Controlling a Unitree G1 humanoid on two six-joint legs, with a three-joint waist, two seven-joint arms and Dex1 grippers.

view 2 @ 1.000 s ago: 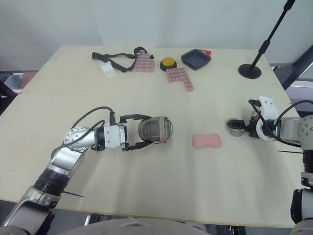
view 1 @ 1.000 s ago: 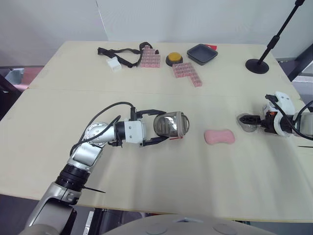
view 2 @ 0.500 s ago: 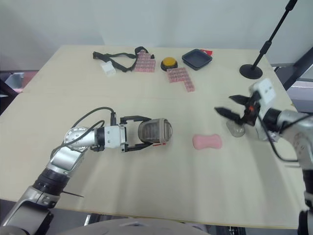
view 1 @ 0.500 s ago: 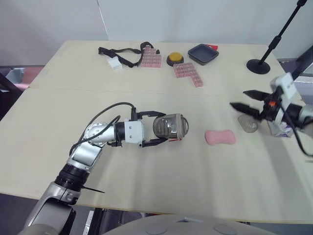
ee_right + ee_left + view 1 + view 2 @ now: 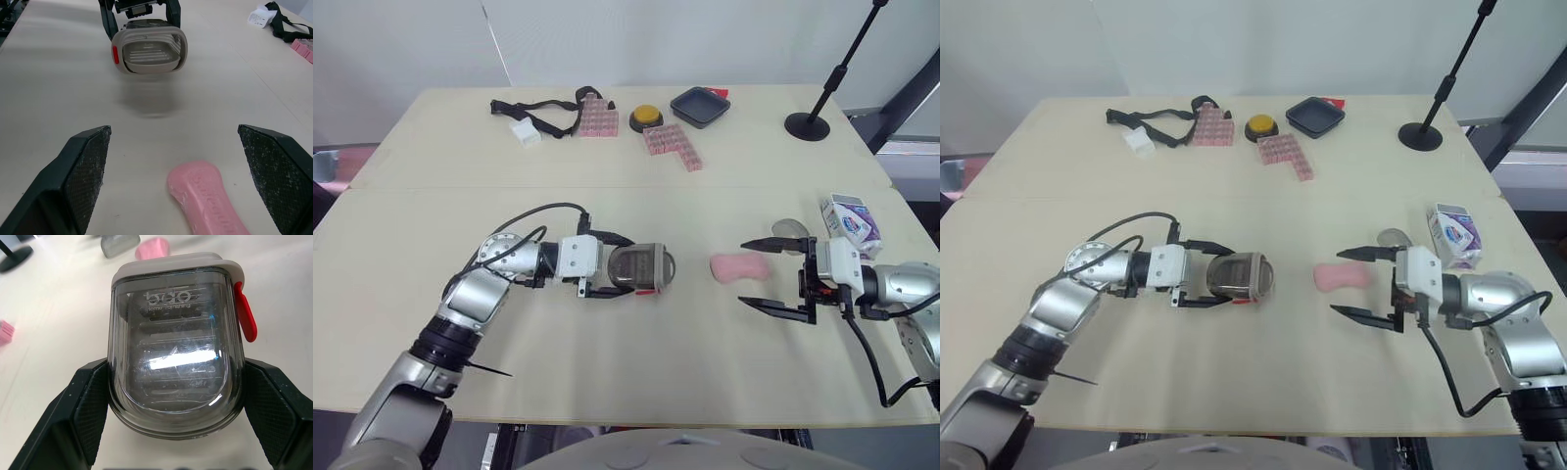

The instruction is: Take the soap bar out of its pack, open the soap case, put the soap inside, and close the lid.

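Clamps the soap case (image 5: pixel 640 268) in the left gripper (image 5: pixel 628 267), a black finger pressed to each long side, lid shut with the red latch (image 5: pixel 244 318) on one flank, far end facing the other arm. Holds the right gripper (image 5: pixel 744 274) spread wide and empty, aimed back across the table (image 5: pixel 636 382) at the case. Finds the soap bar (image 5: pixel 741 266) bare on the table, already out of its pack (image 5: pixel 848 217), which sits beyond the right forearm near the table edge, beside what looks like a clear wrapper (image 5: pixel 790 229). Places the bar between the two grippers but much nearer the right one: its near half lies between the open fingers, and its far end points toward the case, well apart from it. Reads the long axis as running roughly along the right gripper's reach, slightly slanted, so closing would pinch across the short width, a fair line for a grasp. Judges that the fingertips hang a few centimetres over the table; likely calls for a short drop before closing. Judges the unpacking done and the pick of the bar in hand, with opening the case, loading and closing yet to do. Warns of a smooth, rounded bar squirting forward if pinched near its end; better to reach further, toward its waist.
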